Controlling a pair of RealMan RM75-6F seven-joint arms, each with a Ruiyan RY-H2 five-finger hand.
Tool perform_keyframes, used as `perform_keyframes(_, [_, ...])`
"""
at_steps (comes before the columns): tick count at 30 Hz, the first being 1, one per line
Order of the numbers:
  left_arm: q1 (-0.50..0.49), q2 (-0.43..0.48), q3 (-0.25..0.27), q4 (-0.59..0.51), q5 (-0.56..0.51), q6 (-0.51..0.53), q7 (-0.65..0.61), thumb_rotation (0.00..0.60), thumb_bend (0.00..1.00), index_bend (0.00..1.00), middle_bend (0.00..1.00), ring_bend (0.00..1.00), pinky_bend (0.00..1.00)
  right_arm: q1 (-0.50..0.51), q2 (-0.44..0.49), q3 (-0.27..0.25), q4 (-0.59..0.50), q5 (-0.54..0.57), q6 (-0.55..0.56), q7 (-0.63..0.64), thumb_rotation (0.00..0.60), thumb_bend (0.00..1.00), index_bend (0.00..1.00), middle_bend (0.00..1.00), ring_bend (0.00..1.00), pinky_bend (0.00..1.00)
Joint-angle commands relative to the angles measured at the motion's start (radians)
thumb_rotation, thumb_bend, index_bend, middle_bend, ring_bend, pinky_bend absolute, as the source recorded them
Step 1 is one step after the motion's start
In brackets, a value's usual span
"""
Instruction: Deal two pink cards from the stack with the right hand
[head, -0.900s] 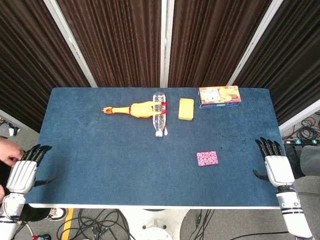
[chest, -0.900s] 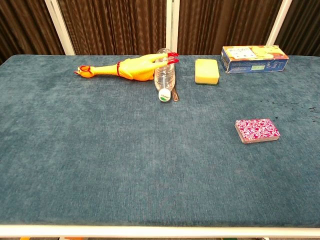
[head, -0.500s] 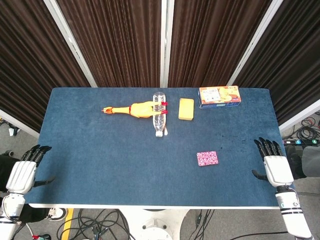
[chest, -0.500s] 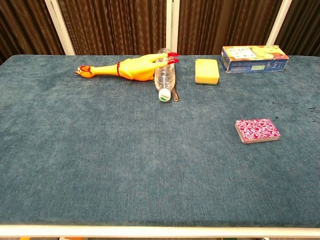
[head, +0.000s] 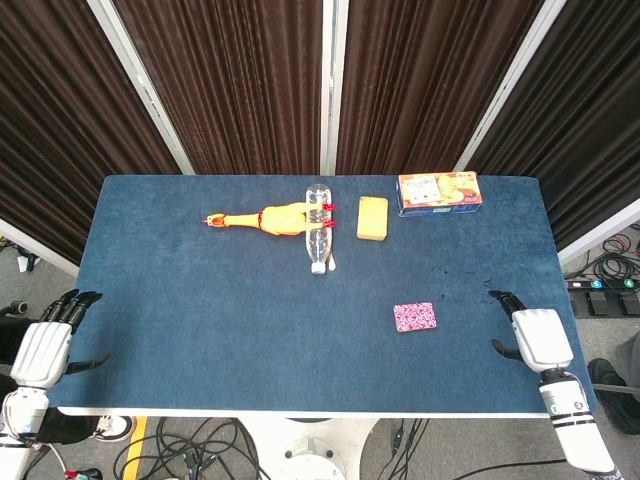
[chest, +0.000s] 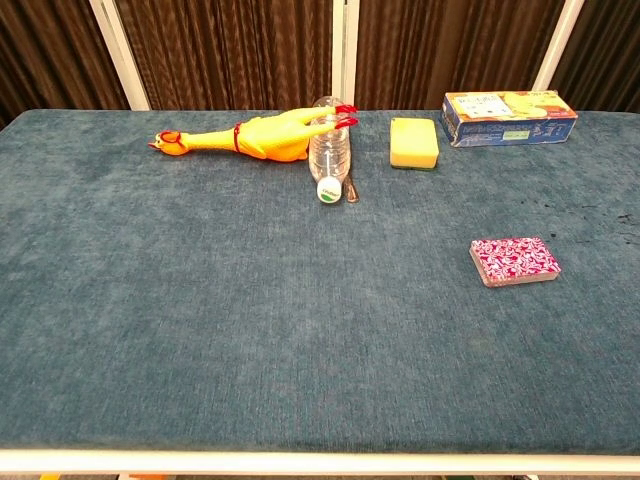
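A stack of pink patterned cards (head: 414, 317) lies flat on the blue table, right of centre; the chest view shows the same stack (chest: 515, 260) with its thickness visible. My right hand (head: 530, 335) hovers over the table's right front edge, a hand's width to the right of the stack, fingers extended and holding nothing. My left hand (head: 45, 348) hangs off the left front corner, fingers apart and empty. Neither hand shows in the chest view.
At the back lie a yellow rubber chicken (head: 262, 219), a clear plastic bottle (head: 318, 229) on its side, a yellow sponge (head: 373, 217) and a snack box (head: 439, 192). The table's blue cloth (head: 220, 320) spreads between them and the front edge.
My right hand has shifted left, in over the table edge toward the cards, and turned slightly. A person's hand at the far left has left the view. The cards have not moved.
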Motion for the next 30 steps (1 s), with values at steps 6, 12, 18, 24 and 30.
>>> perform_keyframes(6, [-0.004, 0.006, 0.001, -0.009, 0.006, -0.003, 0.009, 0.6, 0.03, 0.16, 0.14, 0.08, 0.18, 0.062, 0.002, 0.013, -0.068, 0.041, -0.078, -0.185, 0.6, 0.1, 0.34, 0.32, 0.87, 1.0])
perform_keyframes(12, [0.001, 0.007, 0.002, -0.003, -0.001, -0.003, -0.004, 0.6, 0.03, 0.16, 0.14, 0.08, 0.18, 0.133, -0.022, 0.025, -0.109, 0.143, -0.194, -0.341, 0.6, 0.1, 0.25, 0.3, 0.87, 1.0])
perform_keyframes(18, [0.004, 0.003, 0.005, 0.011, -0.001, -0.004, -0.016, 0.6, 0.03, 0.16, 0.14, 0.08, 0.18, 0.194, -0.086, 0.032, -0.101, 0.188, -0.251, -0.413, 0.6, 0.1, 0.23, 0.29, 0.86, 1.0])
perform_keyframes(24, [0.008, 0.004, 0.004, 0.021, -0.005, -0.001, -0.029, 0.6, 0.03, 0.16, 0.14, 0.08, 0.18, 0.247, -0.129, 0.046, -0.091, 0.262, -0.293, -0.476, 0.6, 0.1, 0.24, 0.29, 0.86, 1.0])
perform_keyframes(30, [0.008, 0.001, 0.004, 0.029, -0.005, -0.003, -0.036, 0.6, 0.03, 0.16, 0.14, 0.08, 0.18, 0.289, -0.163, 0.047, -0.071, 0.336, -0.315, -0.528, 0.6, 0.1, 0.24, 0.29, 0.86, 1.0])
